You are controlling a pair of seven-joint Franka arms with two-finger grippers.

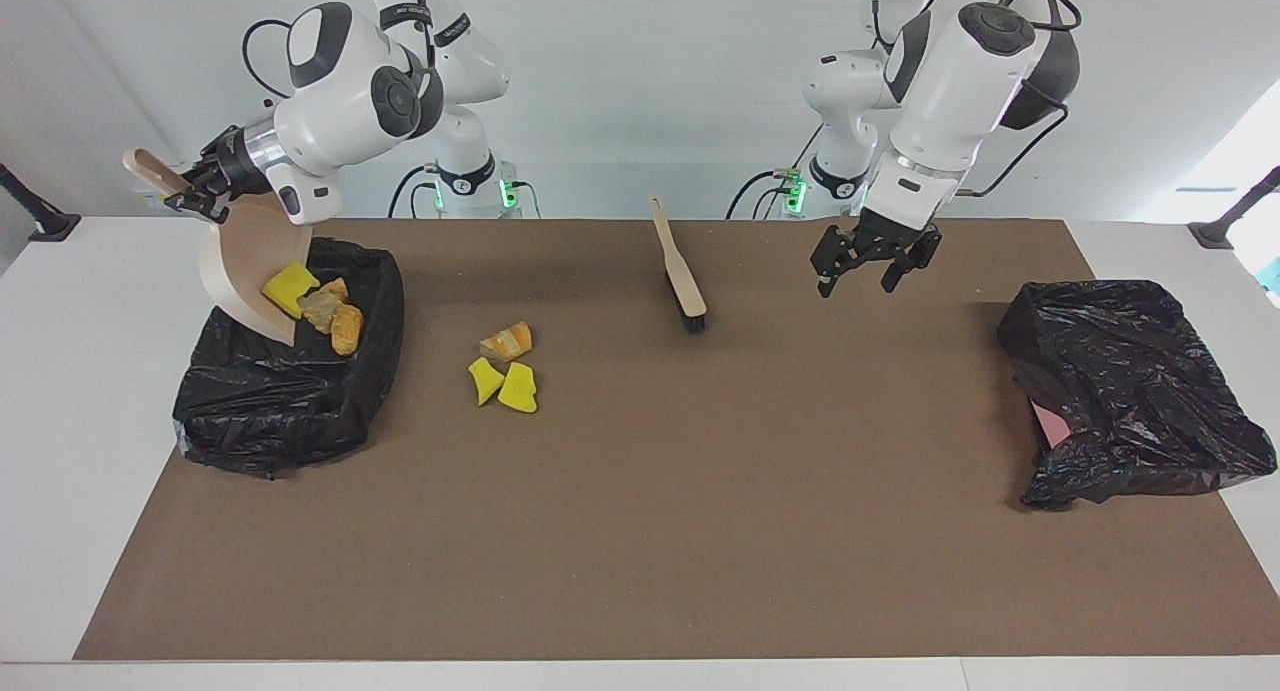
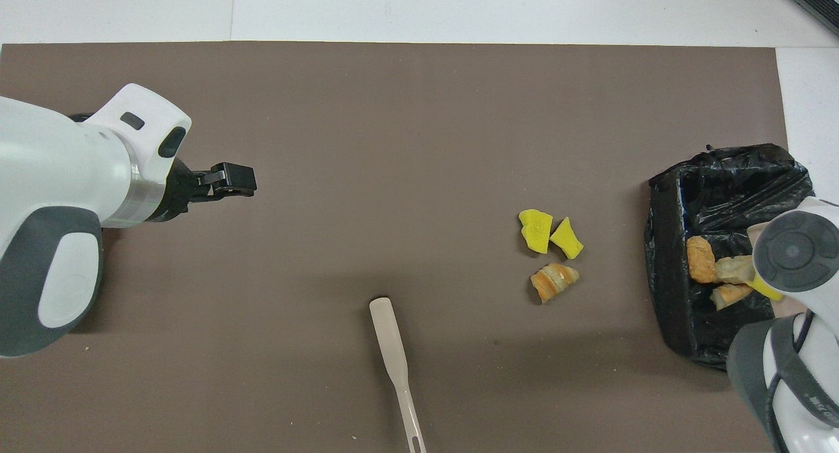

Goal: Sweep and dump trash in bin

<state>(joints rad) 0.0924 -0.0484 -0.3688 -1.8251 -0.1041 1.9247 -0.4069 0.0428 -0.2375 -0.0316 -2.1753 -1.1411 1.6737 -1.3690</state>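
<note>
Facing view: brown mat [image 1: 640, 531] on white table [image 1: 70, 391], pale wall; left jaws released, right jaws probably grasping dustpan [image 1: 245, 271].

left gripper [image 1: 867, 264] raised (jaws apart) | right gripper [image 1: 195, 189] raised, clamped

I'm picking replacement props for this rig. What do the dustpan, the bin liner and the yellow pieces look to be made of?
Dustpan: probably smooth matte plastic, a uniform beige with a thin curved edge. Bin liner: thin black plastic film, crinkled and glossy with highlights. Yellow pieces: likely foam, dull and evenly coloured, with cut wedge faces.
</note>
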